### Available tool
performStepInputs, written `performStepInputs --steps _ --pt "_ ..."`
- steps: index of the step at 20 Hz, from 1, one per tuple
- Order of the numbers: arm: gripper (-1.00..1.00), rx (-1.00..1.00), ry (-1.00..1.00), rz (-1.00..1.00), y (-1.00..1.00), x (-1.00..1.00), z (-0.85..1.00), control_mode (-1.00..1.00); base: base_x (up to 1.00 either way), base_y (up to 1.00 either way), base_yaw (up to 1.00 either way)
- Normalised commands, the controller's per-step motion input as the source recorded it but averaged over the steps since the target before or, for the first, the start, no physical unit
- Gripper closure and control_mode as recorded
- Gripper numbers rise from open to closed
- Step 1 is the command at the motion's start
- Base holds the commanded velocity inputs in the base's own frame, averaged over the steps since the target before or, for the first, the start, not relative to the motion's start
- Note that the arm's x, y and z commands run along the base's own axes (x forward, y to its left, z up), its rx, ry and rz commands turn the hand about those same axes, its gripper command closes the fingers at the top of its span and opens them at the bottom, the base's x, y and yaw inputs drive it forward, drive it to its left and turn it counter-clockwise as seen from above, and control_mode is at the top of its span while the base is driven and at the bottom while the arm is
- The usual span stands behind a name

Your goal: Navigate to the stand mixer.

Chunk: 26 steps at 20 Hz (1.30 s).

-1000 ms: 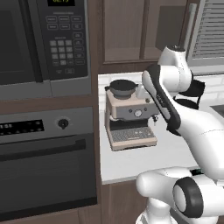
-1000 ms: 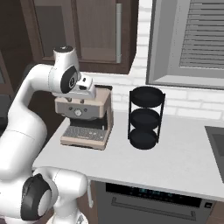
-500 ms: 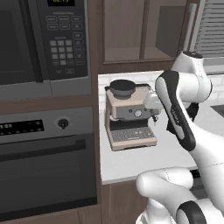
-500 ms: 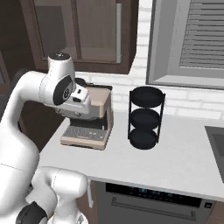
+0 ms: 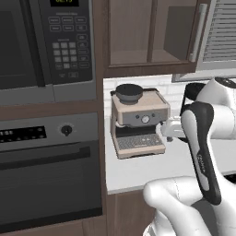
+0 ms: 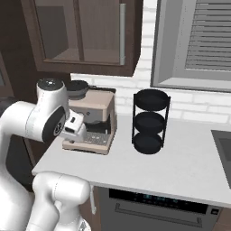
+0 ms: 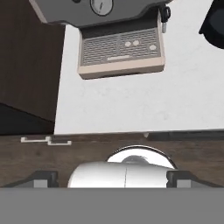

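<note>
No stand mixer here yet: I face the beige espresso machine (image 5: 137,120) mid-frame on the surface (image 6: 189,162). Navigation remains; my end effector is open and empty.

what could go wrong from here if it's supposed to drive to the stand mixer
1. The appliance on the counter ahead is a beige espresso machine, not a mixer; stopping here would probably be the wrong goal.
2. The arm's elbow hangs over the counter near the espresso machine; driving or turning the base could sweep it into the machine.
3. The base sits close to the counter edge, so a tight turn may clip the cabinet front.
</note>
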Motion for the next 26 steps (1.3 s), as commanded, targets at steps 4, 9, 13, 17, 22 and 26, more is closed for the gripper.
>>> performStepInputs --steps 4,9,13,17,22,26 --pt "-1.00 0.00 0.00 0.00 0.00 0.00 0.00 1.00 -0.70 0.00 0.00" --pt "-1.00 0.00 0.00 0.00 0.00 0.00 0.00 1.00 -1.00 0.02 -0.06" --pt "-1.00 0.00 0.00 0.00 0.00 0.00 0.00 1.00 -0.85 0.08 -0.26" --pt "-1.00 0.00 0.00 0.00 0.00 0.00 0.00 1.00 -0.09 0.00 -0.85" --pt "-1.00 0.00 0.00 0.00 0.00 0.00 0.00 1.00 0.00 0.00 -1.00" --pt "-1.00 0.00 0.00 0.00 0.00 0.00 0.00 1.00 0.00 0.03 -0.99"
